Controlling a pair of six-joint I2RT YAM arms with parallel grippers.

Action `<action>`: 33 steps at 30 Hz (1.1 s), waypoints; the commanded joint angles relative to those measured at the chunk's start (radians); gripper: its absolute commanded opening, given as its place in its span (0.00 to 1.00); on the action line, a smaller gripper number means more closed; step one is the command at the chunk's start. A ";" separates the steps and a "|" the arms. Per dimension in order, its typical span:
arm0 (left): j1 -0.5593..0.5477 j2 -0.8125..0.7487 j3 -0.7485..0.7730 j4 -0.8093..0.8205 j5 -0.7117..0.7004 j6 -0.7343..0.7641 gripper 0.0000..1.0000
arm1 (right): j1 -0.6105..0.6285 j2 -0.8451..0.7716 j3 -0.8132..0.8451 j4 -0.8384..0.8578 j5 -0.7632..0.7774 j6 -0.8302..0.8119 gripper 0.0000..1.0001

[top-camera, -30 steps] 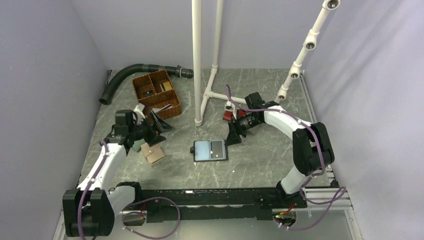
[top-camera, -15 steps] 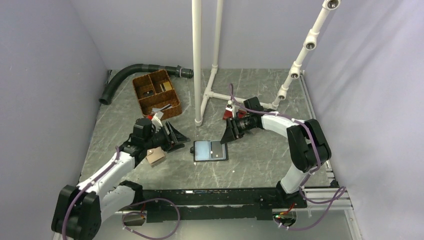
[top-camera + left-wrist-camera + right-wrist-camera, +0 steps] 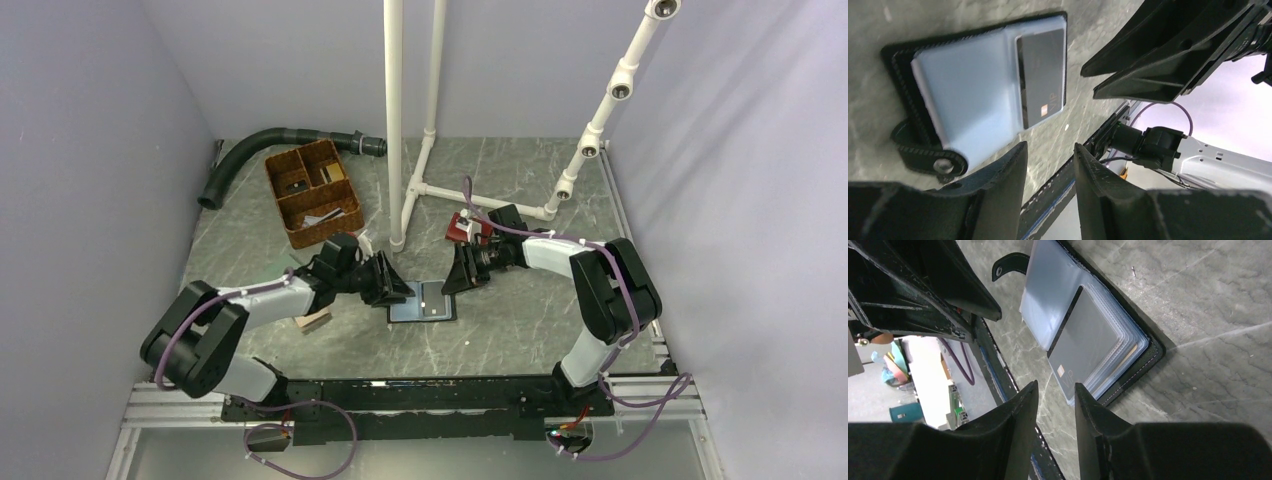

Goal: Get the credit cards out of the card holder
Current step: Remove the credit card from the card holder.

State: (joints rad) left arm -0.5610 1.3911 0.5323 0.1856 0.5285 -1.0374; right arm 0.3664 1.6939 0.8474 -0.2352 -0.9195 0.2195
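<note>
The card holder (image 3: pixel 424 304) lies open and flat on the grey table (image 3: pixel 520 320), near the middle. It sits between the two grippers.

The left gripper (image 3: pixel 392 290) is low over the holder's left edge. Its fingers (image 3: pixel 1003 175) have a thin gap between them, and nothing is in the gap. In the left wrist view, the holder lies out past the fingertips and off to one side, not between them. I cannot tell if the tips touch it.

The right gripper (image 3: pixel 452 283) is at the holder's far right corner. Its fingers (image 3: pixel 1020 410) are also a little apart and hold nothing. In the right wrist view, the holder again lies out past the tips.

A dark card (image 3: pixel 1042 75) is tucked in a see-through sleeve on the light blue side. A black strap (image 3: pixel 928 156) with a snap sticks out from one edge of the holder.
</note>
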 commanded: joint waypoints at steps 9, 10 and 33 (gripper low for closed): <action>-0.066 0.160 0.096 0.123 -0.017 0.015 0.43 | 0.005 0.013 0.009 0.036 0.024 0.038 0.31; -0.066 0.167 0.097 0.123 -0.019 0.012 0.43 | 0.006 0.015 0.010 0.033 0.026 0.037 0.31; -0.072 0.247 0.066 0.168 -0.041 -0.065 0.45 | 0.029 0.069 0.033 0.020 0.060 0.061 0.30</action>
State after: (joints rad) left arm -0.6262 1.6188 0.5968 0.3328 0.4980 -1.0878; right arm 0.3882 1.7470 0.8478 -0.2237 -0.8864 0.2665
